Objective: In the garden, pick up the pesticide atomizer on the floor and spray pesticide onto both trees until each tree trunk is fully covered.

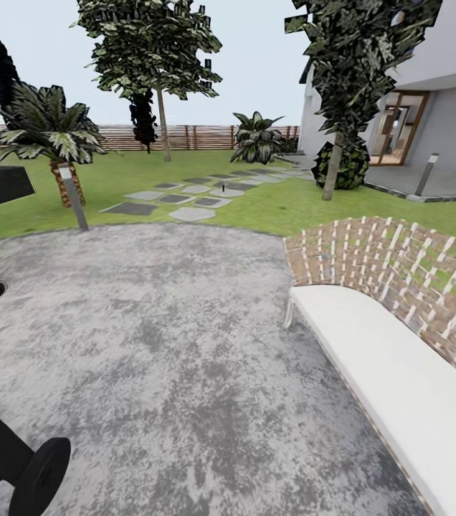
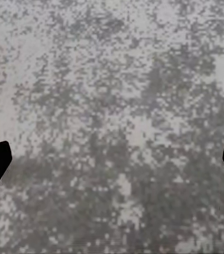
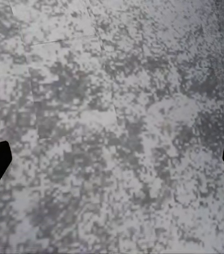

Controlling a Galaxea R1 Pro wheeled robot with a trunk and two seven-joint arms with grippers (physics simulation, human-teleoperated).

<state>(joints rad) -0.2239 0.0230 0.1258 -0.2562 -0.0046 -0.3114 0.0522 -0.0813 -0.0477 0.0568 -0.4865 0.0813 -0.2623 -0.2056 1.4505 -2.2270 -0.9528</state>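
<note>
While both of my grippers point down at mottled grey paving [image 1: 185, 344], the left gripper [image 2: 112, 159] and the right gripper [image 3: 112, 159] each show two dark fingertips at opposite edges of their wrist views, spread wide with nothing between them: jaws open, empty. No atomizer in sight anywhere near my jaws; it has yet to be found, so where it lies I cannot say. Well ahead of both grippers, past the paving's edge, the lawn [image 1: 142, 172] runs to a slat fence [image 1: 199, 136]; several trees stand on it, among them one [image 1: 162, 115] beyond the stepping stones [image 1: 185, 197], another [image 1: 335, 161] off toward my right side near the house [image 1: 436, 107]. A curved white bench [image 1: 386, 373] with a woven back sits close on my right. Judgement: an atomizer is likely a light, rigid plastic bottle, smooth and apt to slip; best taken around the neck just under the trigger head, keeping it upright.
</note>
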